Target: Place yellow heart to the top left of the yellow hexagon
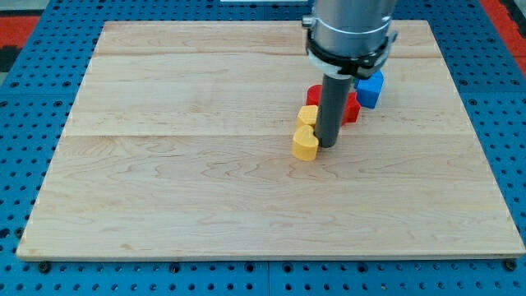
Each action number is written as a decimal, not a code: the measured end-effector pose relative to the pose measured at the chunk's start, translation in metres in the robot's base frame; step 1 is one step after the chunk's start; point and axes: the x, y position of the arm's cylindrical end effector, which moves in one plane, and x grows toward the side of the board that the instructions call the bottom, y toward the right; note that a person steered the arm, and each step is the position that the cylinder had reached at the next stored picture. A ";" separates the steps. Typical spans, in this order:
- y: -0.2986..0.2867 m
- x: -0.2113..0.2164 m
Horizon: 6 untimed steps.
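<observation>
What you see of the arm (349, 29) comes in from the view's top — a wide round housing in grey metal, its upper part darker, its lower part a lighter silver band. Under that sits a collar (347, 59), white-edged with a black ring, and small lugs jut out at its sides. From the collar a straight dark rod (334, 107) runs down — plain, matte, near black, with no markings you could read. It ends bluntly at my tip (327, 145).
</observation>
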 end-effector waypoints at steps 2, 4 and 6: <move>-0.025 0.015; -0.057 -0.037; -0.108 -0.020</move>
